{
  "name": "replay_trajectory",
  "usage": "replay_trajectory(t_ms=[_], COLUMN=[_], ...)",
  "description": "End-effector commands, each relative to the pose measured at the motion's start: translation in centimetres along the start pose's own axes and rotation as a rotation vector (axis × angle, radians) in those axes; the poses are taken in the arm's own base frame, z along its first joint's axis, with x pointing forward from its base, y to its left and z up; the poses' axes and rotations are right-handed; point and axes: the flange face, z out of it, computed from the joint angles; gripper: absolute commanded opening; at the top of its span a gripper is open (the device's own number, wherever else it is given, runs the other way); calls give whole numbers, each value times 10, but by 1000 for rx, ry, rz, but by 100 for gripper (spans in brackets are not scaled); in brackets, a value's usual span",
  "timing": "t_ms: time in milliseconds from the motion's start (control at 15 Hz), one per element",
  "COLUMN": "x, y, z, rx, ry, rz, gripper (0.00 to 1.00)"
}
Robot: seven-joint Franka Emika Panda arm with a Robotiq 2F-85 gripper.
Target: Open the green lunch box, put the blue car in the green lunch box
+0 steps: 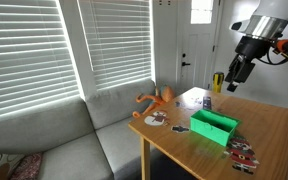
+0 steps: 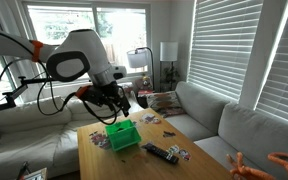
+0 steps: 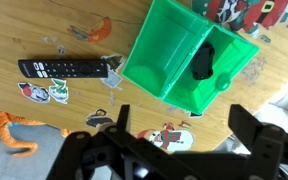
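Above the wooden table (image 3: 29,30), the released pincer (image 3: 184,122) hangs over the open green lunch box (image 3: 162,55)

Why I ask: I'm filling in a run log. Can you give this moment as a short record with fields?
surface: wooden table
green lunch box: on the table, lid open, inside visible in the wrist view
inside the box: one dark object, too dark to identify
pincer: open, empty, raised above the table, touching nothing
remote control: lying flat beside the box, apart from it
orange toy: near the table edge, away from the box
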Motion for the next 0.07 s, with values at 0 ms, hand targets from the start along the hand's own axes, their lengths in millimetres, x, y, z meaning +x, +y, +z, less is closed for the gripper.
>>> replay_trajectory(t_ms=[0], x=[0], y=[0], z=[0], rx=[0], ry=[-1], rz=[0], gripper=[100])
